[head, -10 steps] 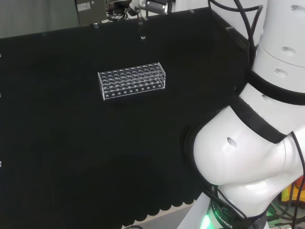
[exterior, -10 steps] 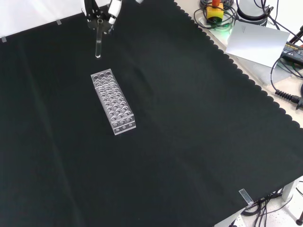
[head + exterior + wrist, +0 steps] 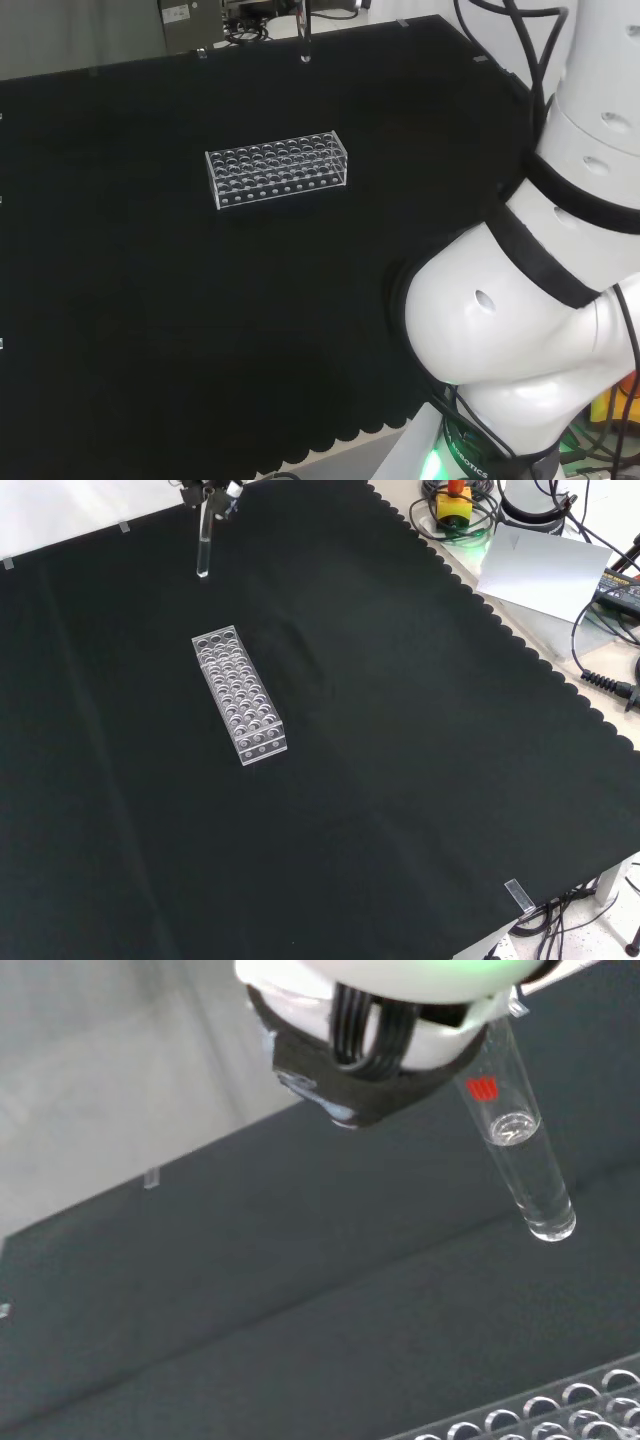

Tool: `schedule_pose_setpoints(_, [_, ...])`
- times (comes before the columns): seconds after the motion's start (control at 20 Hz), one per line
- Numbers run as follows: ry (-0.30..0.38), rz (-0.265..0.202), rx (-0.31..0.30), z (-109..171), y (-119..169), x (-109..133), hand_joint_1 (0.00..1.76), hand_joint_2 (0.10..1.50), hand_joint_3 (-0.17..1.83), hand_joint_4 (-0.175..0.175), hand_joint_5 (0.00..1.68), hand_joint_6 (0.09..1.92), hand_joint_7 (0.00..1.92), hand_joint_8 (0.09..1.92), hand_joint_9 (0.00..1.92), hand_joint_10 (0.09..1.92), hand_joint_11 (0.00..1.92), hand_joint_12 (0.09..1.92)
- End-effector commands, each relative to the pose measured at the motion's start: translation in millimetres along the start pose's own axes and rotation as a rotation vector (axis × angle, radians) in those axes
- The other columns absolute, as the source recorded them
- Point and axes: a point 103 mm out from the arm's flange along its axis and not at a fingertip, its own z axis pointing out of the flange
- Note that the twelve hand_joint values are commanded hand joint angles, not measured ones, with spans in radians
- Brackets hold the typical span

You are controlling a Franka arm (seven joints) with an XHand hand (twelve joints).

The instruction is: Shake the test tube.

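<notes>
In the head view, the tube (image 3: 304,40) is hanging upright above the cloth's (image 3: 150,300) far edge, well beyond the rack (image 3: 278,168). In the front view, the hand (image 3: 212,490) is pinching the tube's (image 3: 204,545) top, its fingers closing on it, above and past the rack's (image 3: 238,694) far end. In the wrist view, the tube (image 3: 520,1150) is holding clear liquid (below a red mark), with rack holes (image 3: 560,1415) showing beneath.

A lab: test-tube rack (image 3: 238,698) on black-clothed bench (image 3: 400,780), cables (image 3: 600,670) around.
</notes>
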Motion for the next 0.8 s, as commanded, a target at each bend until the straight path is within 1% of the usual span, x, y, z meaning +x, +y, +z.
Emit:
schedule_pose_setpoints(0.05, [0.057,-0.105,0.043,5.6,-30.6,58.8,1.43,0.86,0.14,-0.175,1.43,0.19,1.85,0.15,1.44,0.24,1.28,0.83])
schedule_pose_setpoints(0.25, [0.114,-0.172,0.098,18.5,-47.6,97.3,1.43,0.86,0.14,-0.175,1.43,0.19,1.85,0.15,1.44,0.24,1.28,0.83])
schedule_pose_setpoints(0.4, [0.135,-0.217,0.131,26.9,-59.1,121.3,1.43,0.86,0.14,-0.175,1.43,0.19,1.85,0.15,1.44,0.24,1.28,0.83])
schedule_pose_setpoints(0.55, [0.147,-0.252,0.153,32.7,-67.8,138.7,1.43,0.86,0.14,-0.175,1.43,0.19,1.85,0.15,1.44,0.24,1.28,0.83])
schedule_pose_setpoints(0.65, [0.143,-0.263,0.161,34.5,-70.9,137.9,1.43,0.86,0.14,-0.175,1.43,0.19,1.85,0.15,1.44,0.24,1.28,0.83])
schedule_pose_setpoints(0.75, [0.129,-0.251,0.162,34.9,-70.8,128.6,1.43,0.86,0.14,-0.175,1.43,0.19,1.85,0.15,1.44,0.24,1.28,0.83])
schedule_pose_setpoints(0.8, [0.117,-0.236,0.16,34.7,-69.5,120.6,1.43,0.86,0.14,-0.175,1.43,0.19,1.85,0.15,1.44,0.24,1.28,0.83])
